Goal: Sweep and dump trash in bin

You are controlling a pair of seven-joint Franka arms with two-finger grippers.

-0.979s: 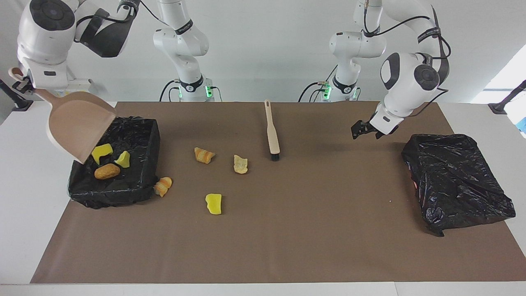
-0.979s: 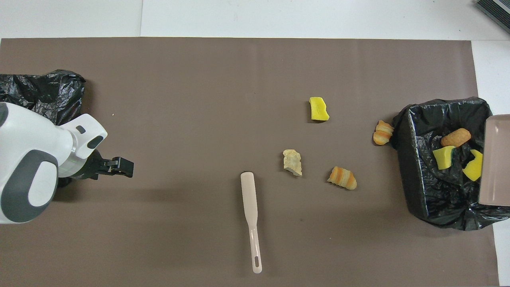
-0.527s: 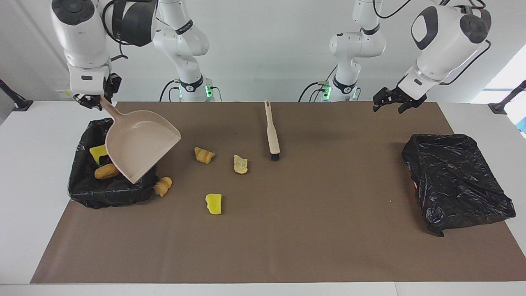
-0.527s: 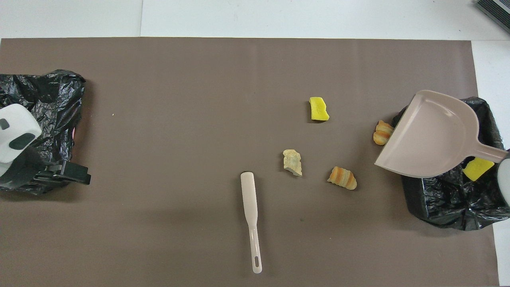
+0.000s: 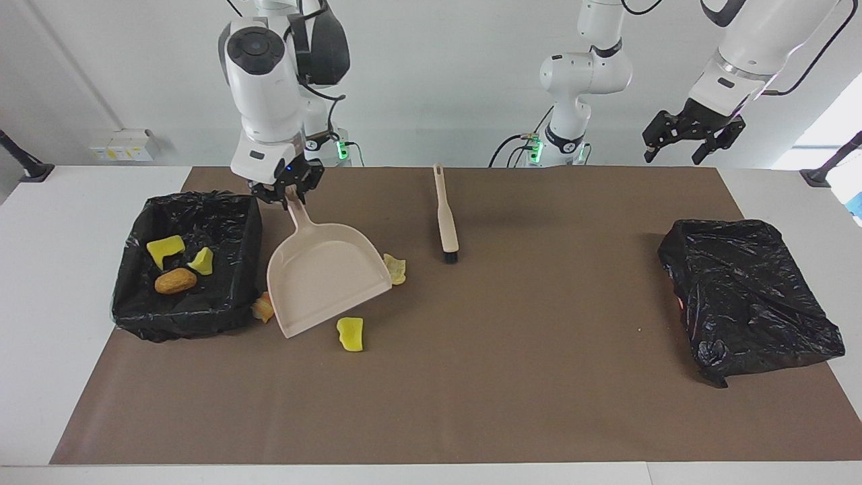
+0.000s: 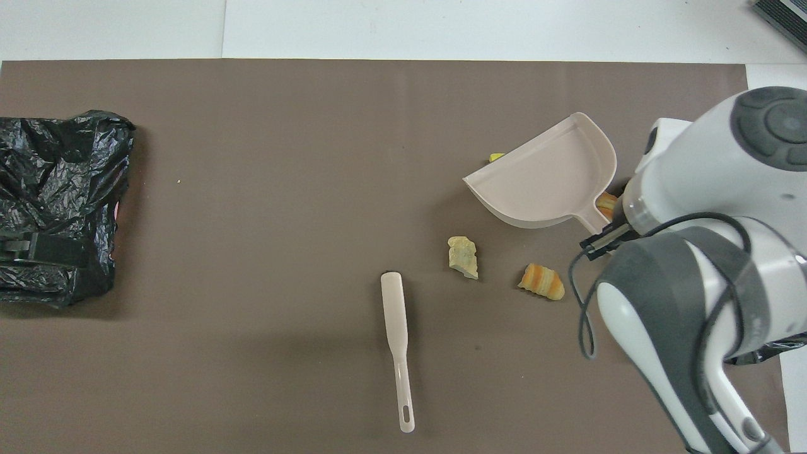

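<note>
Reading the facing view as a clock with the robots at twelve, the bin (image 5: pixel 250 232), lined in black plastic, sits at nine o'clock on the brown mat (image 5: pixel 539 377) that covers the desk (image 5: pixel 60 269). Three pieces of the trash lie inside it: two yellow chunks (image 5: pixel 165 250) and an orange-tan lump (image 5: pixel 176 281).

The right end effector (image 5: pixel 286 190) hangs at about ten o'clock, just beside the bin's corner. Its fingers are pinched onto the handle of the beige dustpan (image 5: pixel 326 279). The pan slopes down from the handle with its open lip lowest, toward five o'clock; I cannot tell whether the lip touches the mat.

Four scraps are on the mat around the pan. A yellow chunk (image 5: pixel 350 334) lies just off the lip. A pale lump (image 5: pixel 397 269) peeks out at the pan's three o'clock edge. A striped piece (image 5: pixel 261 308) is wedged between pan and bin. A second striped piece (image 6: pixel 542 282), seen from overhead, lies under the pan's handle end.

The brush (image 5: pixel 446 215) lies untouched near twelve o'clock, bristles pointing away from the robots.

The left end effector (image 5: pixel 693 138) waits high at two o'clock, fingers spread and holding nothing. Below it, at three o'clock, rests a crumpled black bag (image 5: pixel 747 296).
</note>
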